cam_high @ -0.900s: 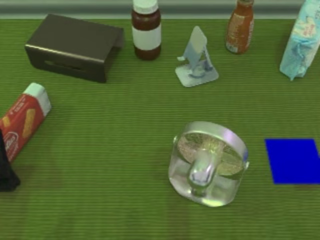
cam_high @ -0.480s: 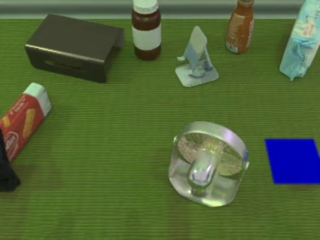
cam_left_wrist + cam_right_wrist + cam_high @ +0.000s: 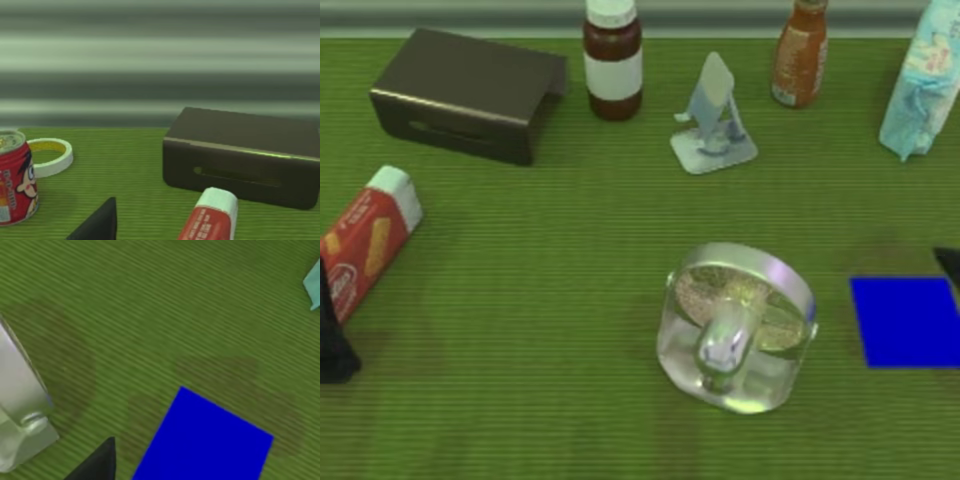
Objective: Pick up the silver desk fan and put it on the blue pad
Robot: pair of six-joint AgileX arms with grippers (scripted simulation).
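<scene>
Fan untouched, mid-bench, just left of blue pad; pad bare. Right fingers at right edge over pad, left fingers parked far left; spread cannot tell. Grasp, lift, placement all remain.

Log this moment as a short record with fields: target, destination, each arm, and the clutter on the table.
target: silver desk fan, on the green table, ungrasped
destination: blue pad, bare, to the right of the fan and apart from it
right gripper: dark tip at the right edge, beside the pad; fingers not visible
left gripper: parked at the left edge
back row: dark box, brown jar, phone stand, sauce bottle, pale-blue bag
left side: red biscuit pack
</scene>
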